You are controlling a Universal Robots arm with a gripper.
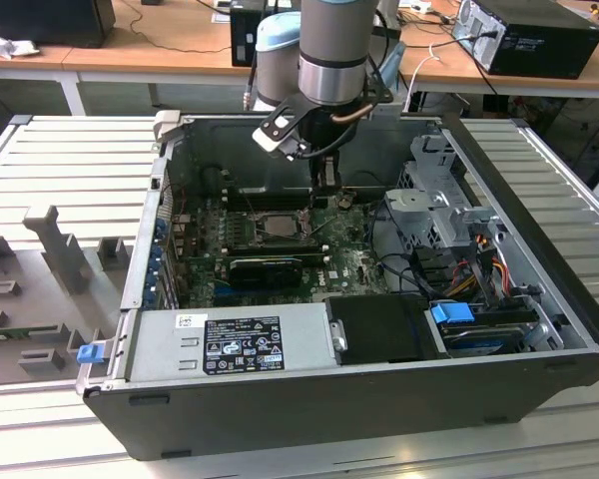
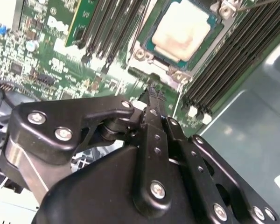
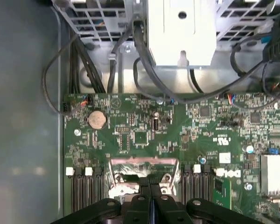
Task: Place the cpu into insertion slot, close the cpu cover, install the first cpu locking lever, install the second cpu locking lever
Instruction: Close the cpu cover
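Gripper: black metal gripper (image 2: 151,93), fingers closed together, nothing visibly held.
Cpu: pale beige square cpu (image 2: 184,29), seated, near the gripper, to its lower left in the exterior view.

This looks like a robotics lab or electronics workshop: an opened desktop computer case (image 1: 379,399) lies on a ribbed metal table (image 1: 70,150), its green motherboard (image 1: 354,261) bare; an industrial robot arm (image 1: 334,50) reaches into it; grey holding fixtures (image 1: 55,244) sit at the exterior view's left; behind, wooden tables (image 1: 160,45) carry black computer boxes (image 1: 539,35) and loose cables (image 1: 419,65).
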